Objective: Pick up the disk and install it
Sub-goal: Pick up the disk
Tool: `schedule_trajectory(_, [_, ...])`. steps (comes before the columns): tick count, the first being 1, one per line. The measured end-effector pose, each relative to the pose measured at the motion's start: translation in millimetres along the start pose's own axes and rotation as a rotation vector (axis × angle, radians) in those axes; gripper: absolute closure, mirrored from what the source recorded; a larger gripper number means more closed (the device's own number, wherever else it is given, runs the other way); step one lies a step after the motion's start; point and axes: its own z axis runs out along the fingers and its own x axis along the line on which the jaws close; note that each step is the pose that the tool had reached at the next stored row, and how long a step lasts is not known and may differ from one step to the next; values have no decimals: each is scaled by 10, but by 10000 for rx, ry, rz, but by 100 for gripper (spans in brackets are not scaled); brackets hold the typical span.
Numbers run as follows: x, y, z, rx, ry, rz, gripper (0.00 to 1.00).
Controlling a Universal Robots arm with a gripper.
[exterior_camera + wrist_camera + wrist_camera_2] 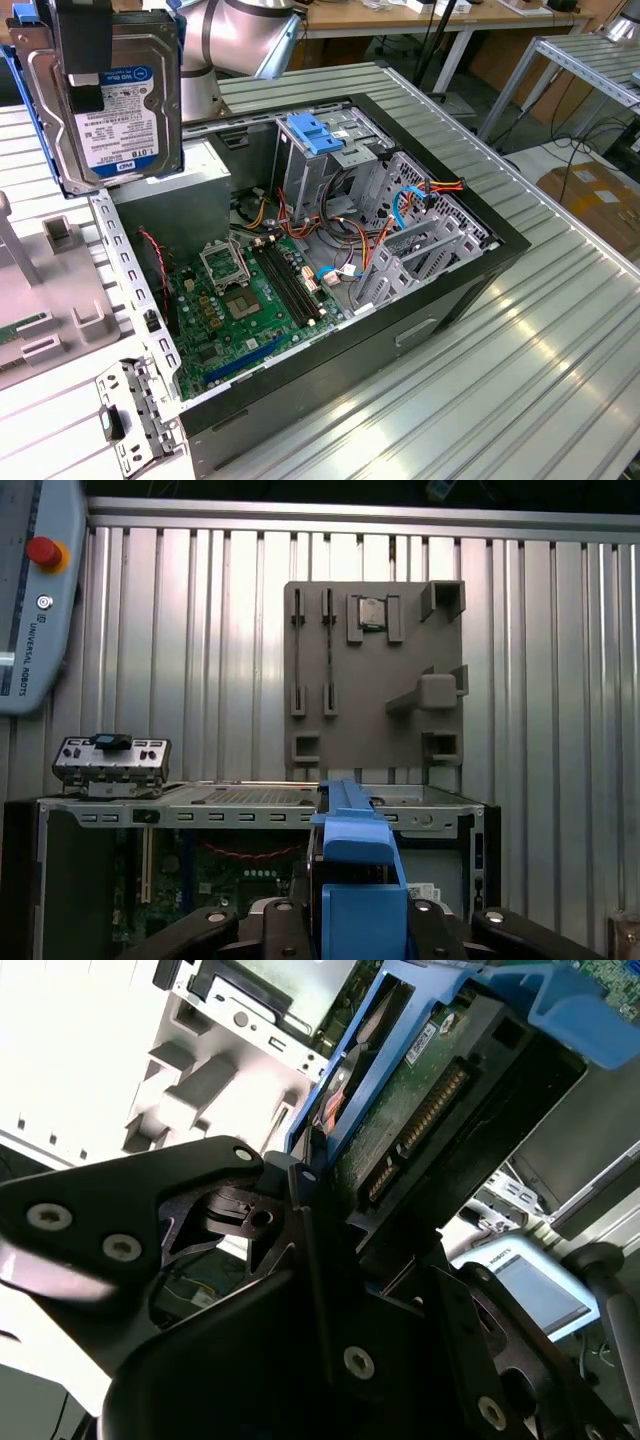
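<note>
Saw disk [112, 105] hanging upright, clear of case [430, 330], at exterior view's left. Found gripper [315, 1215] clamped on it. Judged it dense, rigid, shock-sensitive; rated rails [355, 865] safest hold.

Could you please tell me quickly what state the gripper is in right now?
The gripper is shut on the disk, holding it aloft.

Our gripper [335, 1215] is clamped on the disk [420, 1090], with black fingers [250, 1215] pinching its upper edge from both sides. In the exterior view we hold it high at that view's left, the disk upright with its label facing outward. Our arm [245, 35] bends behind it in thick grey joints. In the first wrist view the fingers flank the disk's blue rail.
</note>
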Motion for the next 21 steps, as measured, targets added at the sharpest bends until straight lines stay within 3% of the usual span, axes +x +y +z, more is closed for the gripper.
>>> schedule_trajectory(16, [181, -142, -6, -7, -11, 0, 64])
schedule_trajectory(21, [268, -200, -9, -10, -19, -2, 64])
